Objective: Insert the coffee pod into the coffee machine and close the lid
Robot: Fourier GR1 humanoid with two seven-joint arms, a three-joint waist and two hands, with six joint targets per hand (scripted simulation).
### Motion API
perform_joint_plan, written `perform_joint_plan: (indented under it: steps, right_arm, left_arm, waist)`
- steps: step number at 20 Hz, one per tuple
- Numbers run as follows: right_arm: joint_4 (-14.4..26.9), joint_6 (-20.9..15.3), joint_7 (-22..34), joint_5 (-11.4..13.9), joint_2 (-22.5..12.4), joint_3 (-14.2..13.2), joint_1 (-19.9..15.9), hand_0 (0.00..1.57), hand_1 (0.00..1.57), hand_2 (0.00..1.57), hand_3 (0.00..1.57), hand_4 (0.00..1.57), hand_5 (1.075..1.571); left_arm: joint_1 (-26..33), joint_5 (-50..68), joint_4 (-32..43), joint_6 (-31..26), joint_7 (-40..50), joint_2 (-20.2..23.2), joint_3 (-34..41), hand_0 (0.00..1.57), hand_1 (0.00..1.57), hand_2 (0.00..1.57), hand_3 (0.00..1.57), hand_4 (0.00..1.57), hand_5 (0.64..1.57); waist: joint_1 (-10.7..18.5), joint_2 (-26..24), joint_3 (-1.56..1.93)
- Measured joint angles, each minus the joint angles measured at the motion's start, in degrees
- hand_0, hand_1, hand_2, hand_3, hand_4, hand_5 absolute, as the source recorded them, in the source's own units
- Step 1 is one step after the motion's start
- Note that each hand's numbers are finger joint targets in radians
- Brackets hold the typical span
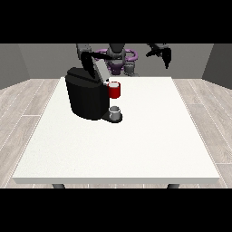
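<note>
Filling most of the view, the white table (136, 149) carries the black coffee machine (86, 97) on its far side toward the view's left, well clear of the near edge. The machine is a bulky dark block with a red part (114, 90) at its front and a small grey cup (115, 112) standing on its base just below that. Behind it, the robot's arm at the view's left reaches down over the machine's top, and a light grey slanted piece there may be the raised lid, though I cannot separate it from the arm. The hand at the view's left (96, 78) sits against the machine's upper edge, and how its fingers lie I cannot tell. The hand at the view's right (164, 53) hangs in the air well apart from everything, fingers relaxed and drooping, holding nothing. The coffee pod itself I cannot pick out; nothing lies loose on the table, so it is likely at or in the machine. By that reading the insertion is near done or done, with closing the lid left.
</note>
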Motion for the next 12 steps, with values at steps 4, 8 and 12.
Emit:
perform_joint_plan:
  steps: [4, 8, 12]
  right_arm:
    - [1.0, 0.2, 0.2, 0.5, -0.4, 0.4, -2.5, 0.00, 0.00, 0.00, 0.00, 0.13, 1.571]
    - [1.7, 0.3, -0.7, 1.5, -1.3, 0.7, -4.3, 0.00, 0.00, 0.00, 0.00, 0.12, 1.571]
    - [1.9, 0.5, 1.8, 2.7, -2.1, 1.7, -7.1, 0.00, 0.00, 0.00, 0.00, 0.11, 1.571]
  left_arm:
    - [-0.1, 0.4, -1.6, 0.3, 1.0, 1.3, 0.5, 0.00, 0.00, 0.00, 0.00, 0.30, 1.571]
    - [0.7, -0.3, -2.8, 0.9, 0.5, 1.6, -0.1, 0.00, 0.00, 0.00, 0.00, 0.35, 1.571]
    - [0.3, -0.9, -2.0, 1.7, 0.3, 1.4, -0.5, 0.00, 0.00, 0.00, 0.00, 0.36, 1.571]
  waist:
    - [-0.7, 1.4, 0.04]
    - [-0.4, 2.8, 0.10]
    - [-0.5, 4.0, 0.35]
